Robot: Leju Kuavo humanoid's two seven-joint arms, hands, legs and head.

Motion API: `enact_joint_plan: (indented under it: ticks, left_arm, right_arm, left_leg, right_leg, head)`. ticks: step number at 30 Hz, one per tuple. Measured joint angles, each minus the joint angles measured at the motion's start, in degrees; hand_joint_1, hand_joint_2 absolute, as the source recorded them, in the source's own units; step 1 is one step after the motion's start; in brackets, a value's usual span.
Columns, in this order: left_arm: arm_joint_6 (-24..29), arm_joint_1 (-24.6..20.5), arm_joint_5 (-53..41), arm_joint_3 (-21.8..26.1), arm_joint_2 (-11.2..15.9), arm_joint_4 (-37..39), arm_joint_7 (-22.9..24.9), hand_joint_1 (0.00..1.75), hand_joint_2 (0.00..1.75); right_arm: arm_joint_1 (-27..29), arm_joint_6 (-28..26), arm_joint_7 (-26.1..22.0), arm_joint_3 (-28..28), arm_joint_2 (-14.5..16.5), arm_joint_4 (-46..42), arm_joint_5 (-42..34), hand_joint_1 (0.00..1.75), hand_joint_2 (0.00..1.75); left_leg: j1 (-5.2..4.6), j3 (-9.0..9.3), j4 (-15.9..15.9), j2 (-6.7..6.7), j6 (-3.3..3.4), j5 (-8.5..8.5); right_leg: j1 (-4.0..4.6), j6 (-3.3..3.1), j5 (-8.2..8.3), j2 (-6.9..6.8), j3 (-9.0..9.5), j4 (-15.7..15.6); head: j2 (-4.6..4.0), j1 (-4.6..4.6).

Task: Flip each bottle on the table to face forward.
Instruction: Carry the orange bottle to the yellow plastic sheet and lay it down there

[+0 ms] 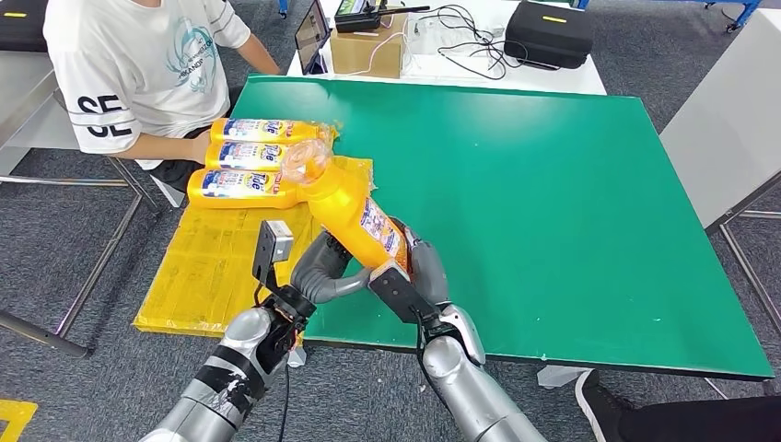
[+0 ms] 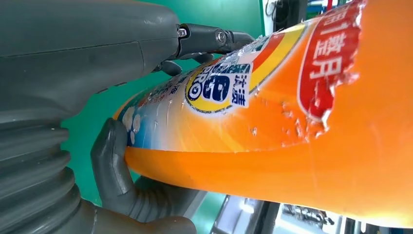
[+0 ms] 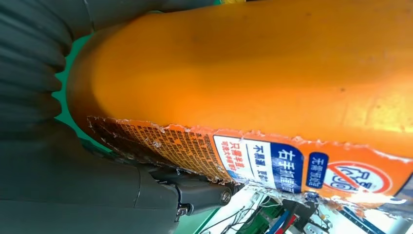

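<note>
Two hands, left hand (image 1: 318,272) open, right hand (image 1: 412,276) grasping one orange bottle (image 1: 355,207), raised over the desk's (image 1: 553,203) near-left edge. Risk: uneven grip could let it slip onto three bottles (image 1: 249,157) lying far-left.

Orange bottle (image 1: 348,204), green table (image 1: 553,203)

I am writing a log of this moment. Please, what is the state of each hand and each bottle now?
Held bottle: lifted off the green table, tilted, gripped at its base by the right hand.
Left hand: fingers open beside the held bottle.
Right hand: grips the held bottle.
Three bottles: lying side by side on the yellow mat, labels up.
</note>
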Motion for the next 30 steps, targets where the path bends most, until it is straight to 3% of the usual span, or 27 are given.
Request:
enact_joint_plan:
  ticks: [13, 30]
  left_arm:
    - [12.2, -4.9, -3.6, 1.4, -0.6, 7.8, -2.2, 0.0, 1.75]
    - [13.0, -6.5, -3.7, 2.5, -1.5, 11.7, -2.7, 0.0, 1.75]
  right_arm:
    - [-1.7, 0.8, 1.4, 2.5, 2.7, 4.9, 1.3, 1.75, 1.75]
    - [-3.1, 0.8, 1.9, 2.7, 2.9, 7.6, 0.9, 1.75, 1.75]
  left_leg:
    - [0.01, -0.01, 0.0, 0.0, -0.01, 0.02]
    - [0.01, -0.01, 0.0, 0.0, -0.01, 0.02]
  right_leg:
    - [0.0, 0.0, 0.01, 0.0, 0.0, 0.0]
    - [0.0, 0.0, 0.0, 0.0, 0.0, 0.0]
  head:
    - [0.0, 0.01]
    - [-0.01, 0.0]
